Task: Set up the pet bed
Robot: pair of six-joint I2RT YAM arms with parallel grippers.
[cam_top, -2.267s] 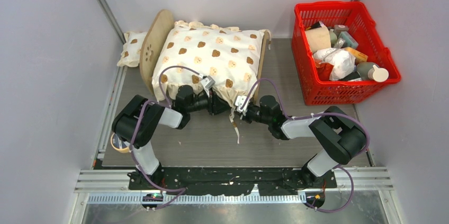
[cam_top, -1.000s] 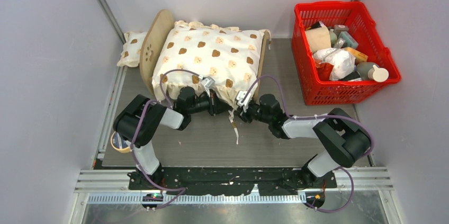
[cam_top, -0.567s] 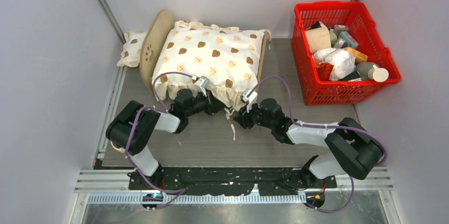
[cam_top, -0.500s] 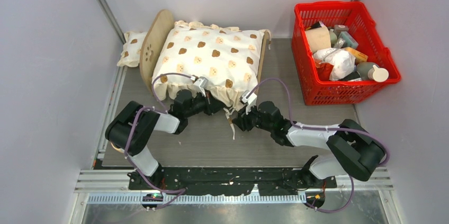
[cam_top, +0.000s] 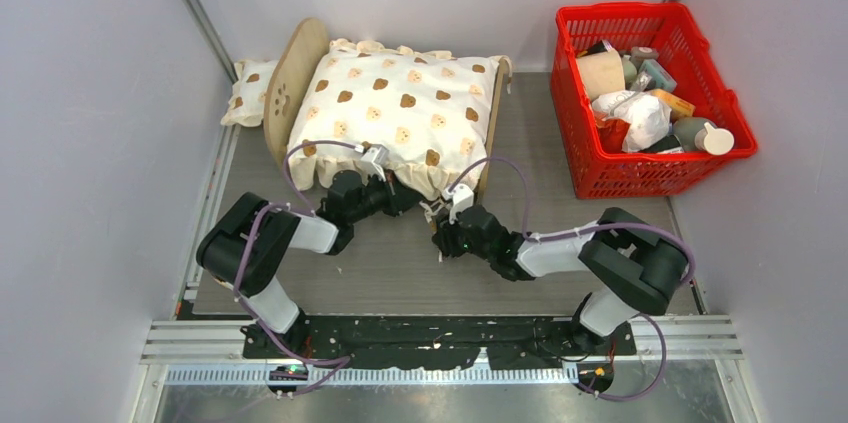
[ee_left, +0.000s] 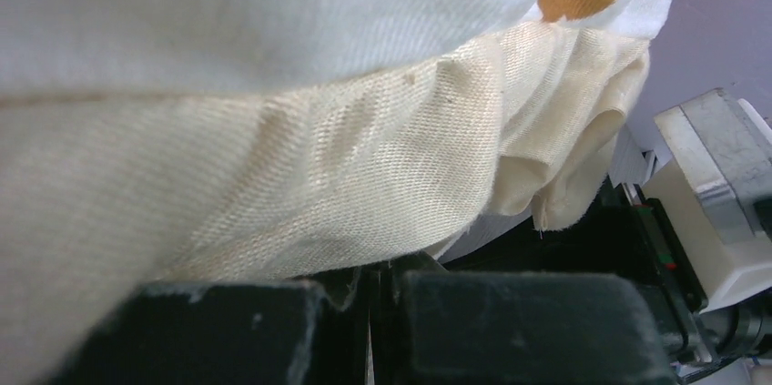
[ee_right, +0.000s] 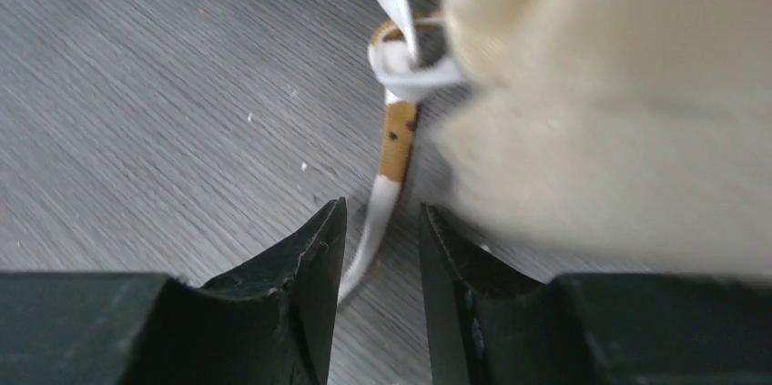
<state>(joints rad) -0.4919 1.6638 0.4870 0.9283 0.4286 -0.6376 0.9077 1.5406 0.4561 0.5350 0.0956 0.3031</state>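
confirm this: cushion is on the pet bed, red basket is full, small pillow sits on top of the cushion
One slip: in the top external view the small pillow lies outside the headboard of the pet bed, not on the cushion. The rest holds.

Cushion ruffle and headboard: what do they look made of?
The cushion ruffle looks like matte cream woven cotton-type cloth; its weave shows. The headboard looks like pale, smooth plywood or similar board, judging by its thin flat face and paw cutout.

The cushion (cam_top: 400,108) is woven matt cloth, pet bed (cam_top: 293,68) smooth wood, basket (cam_top: 640,178) glossy plastic.
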